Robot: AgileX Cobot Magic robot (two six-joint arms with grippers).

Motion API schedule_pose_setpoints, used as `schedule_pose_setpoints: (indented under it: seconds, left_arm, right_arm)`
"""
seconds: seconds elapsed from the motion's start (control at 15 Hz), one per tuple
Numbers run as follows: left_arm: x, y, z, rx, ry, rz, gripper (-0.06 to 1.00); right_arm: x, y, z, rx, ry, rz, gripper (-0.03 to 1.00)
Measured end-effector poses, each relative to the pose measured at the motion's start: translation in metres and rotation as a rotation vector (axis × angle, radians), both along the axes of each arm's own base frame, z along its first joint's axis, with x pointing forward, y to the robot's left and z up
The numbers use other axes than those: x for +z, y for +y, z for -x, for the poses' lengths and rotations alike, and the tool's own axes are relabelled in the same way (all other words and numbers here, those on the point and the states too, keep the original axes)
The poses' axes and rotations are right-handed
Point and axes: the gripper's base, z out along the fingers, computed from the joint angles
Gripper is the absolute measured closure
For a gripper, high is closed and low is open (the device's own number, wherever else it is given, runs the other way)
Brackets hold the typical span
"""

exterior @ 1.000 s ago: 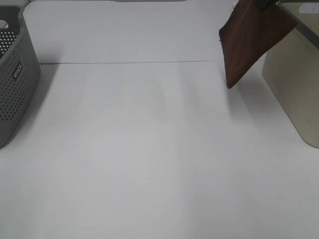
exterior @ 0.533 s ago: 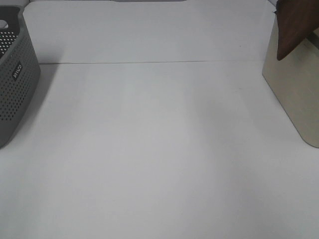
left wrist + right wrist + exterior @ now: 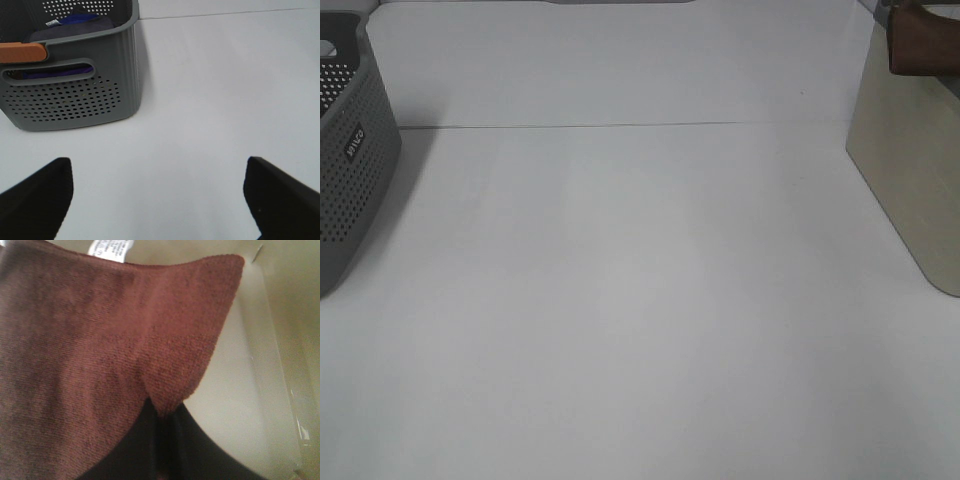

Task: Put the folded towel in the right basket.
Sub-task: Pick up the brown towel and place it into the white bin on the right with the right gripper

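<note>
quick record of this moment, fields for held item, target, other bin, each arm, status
held item: folded towel, reddish-brown, pinched at one edge
target: right basket, beige; towel hangs at its opening
other bin: grey perforated basket, blue-purple item inside
left arm: left gripper open, empty, above the table
right arm: right gripper shut on the towel
status: towel not yet released

In the high view the folded towel [image 3: 924,45] shows only as a brown strip at the frame's corner, and the right basket [image 3: 910,170] runs off the edge. From the right wrist, the towel covers most of the right tool [image 3: 161,412], apparently pinched between its 2 dark fingers. The tag [image 3: 110,247] is blurred. On the grey basket [image 3: 350,200], the logo [image 3: 353,140] is too small to read.
</note>
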Motion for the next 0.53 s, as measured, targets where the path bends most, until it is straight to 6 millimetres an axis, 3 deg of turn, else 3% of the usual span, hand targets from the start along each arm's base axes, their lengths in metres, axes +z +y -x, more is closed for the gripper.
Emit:
schedule_pose_setpoints:
  seconds: [0.33,0.4,0.53]
  left_arm:
    - [0.0,0.0,0.0,0.0,0.0,0.0,0.07]
    - [0.0,0.0,0.0,0.0,0.0,0.0,0.07]
    - [0.0,0.0,0.0,0.0,0.0,0.0,0.07]
  right_arm:
    - [-0.038,-0.026,-0.008,-0.101,0.091,-0.017,0.93]
    - [-0.041,-0.028,-0.008,-0.122,0.1,-0.014,0.87]
    - [-0.041,-0.028,-0.008,-0.136,0.103,-0.015,0.61]
